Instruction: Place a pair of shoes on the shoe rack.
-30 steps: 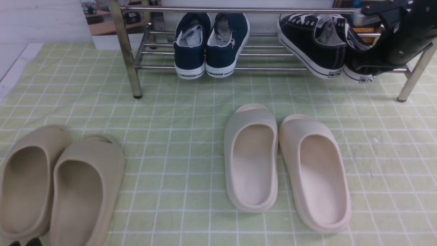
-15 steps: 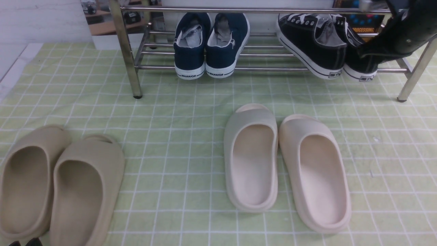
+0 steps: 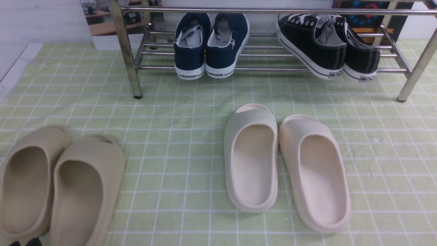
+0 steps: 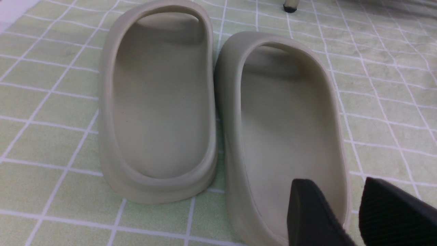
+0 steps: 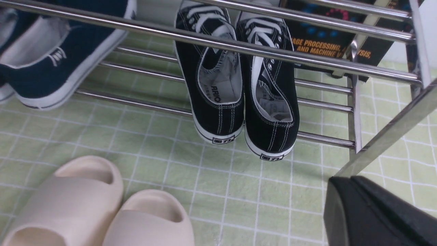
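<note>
Black sneakers point(image 3: 327, 44) sit paired on the rack point(image 3: 259, 69), rt end, heels out front, so task looks done; left fingers point(image 4: 314, 212) slightly apart, empty, above tan slides point(image 4: 157, 102); right fingers point(image 5: 368, 215): can't tell.

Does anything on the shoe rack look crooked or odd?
The black canvas sneakers at the right end of the chrome metal rack sit askew, toes angled leftward and heels jutting past the front rail, while the navy blue sneakers sit straight.
</note>
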